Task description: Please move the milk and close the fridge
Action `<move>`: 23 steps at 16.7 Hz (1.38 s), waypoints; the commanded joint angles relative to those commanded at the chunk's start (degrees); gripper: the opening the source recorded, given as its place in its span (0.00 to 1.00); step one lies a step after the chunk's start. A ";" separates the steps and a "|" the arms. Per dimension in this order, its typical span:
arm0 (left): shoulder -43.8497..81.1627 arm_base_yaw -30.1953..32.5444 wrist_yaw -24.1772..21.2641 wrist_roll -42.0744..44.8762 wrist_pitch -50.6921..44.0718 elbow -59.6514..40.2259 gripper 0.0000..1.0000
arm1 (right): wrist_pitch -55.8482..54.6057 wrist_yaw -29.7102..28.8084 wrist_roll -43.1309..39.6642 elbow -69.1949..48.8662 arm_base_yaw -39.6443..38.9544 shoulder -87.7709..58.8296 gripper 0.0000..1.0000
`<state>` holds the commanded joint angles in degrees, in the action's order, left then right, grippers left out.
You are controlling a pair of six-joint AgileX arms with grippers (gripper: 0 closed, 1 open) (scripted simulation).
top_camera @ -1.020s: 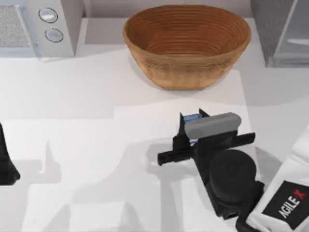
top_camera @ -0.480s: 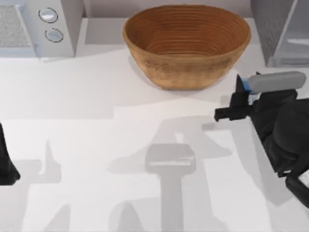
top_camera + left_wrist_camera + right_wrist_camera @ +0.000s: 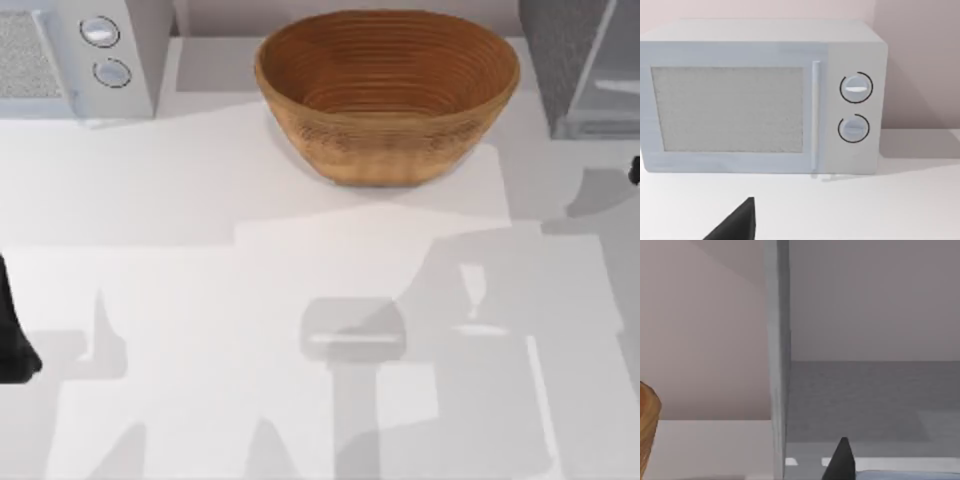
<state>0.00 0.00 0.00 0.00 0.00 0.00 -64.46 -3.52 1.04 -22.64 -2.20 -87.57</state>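
At table's right edge, right hand [image 3: 635, 171] gone rightward

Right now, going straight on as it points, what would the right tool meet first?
Probably the back wall of the fridge: the right tool points into the open compartment beside the left side wall, and nothing shows in between, though depth is unclear.
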 joint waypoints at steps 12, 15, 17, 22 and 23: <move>0.00 0.00 0.00 0.00 0.00 0.00 1.00 | 3.53 3.70 -0.69 -9.52 3.72 -8.28 0.00; 0.00 0.00 0.00 0.00 0.00 0.00 1.00 | 7.00 6.49 -1.15 -21.57 6.50 -18.61 0.00; 0.00 0.00 0.00 0.00 0.00 0.00 1.00 | 9.62 8.51 -1.36 -30.71 8.54 -25.53 0.00; 0.00 0.00 0.00 0.00 0.00 0.00 1.00 | 15.46 12.73 -1.65 -47.43 12.75 -38.31 0.00; 0.00 0.00 0.00 0.00 0.00 0.00 1.00 | 16.19 13.23 -1.69 -49.00 13.24 -39.70 0.00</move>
<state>0.00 0.00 0.00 0.00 0.00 0.00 -48.27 9.71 -0.65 -71.64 11.04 -127.27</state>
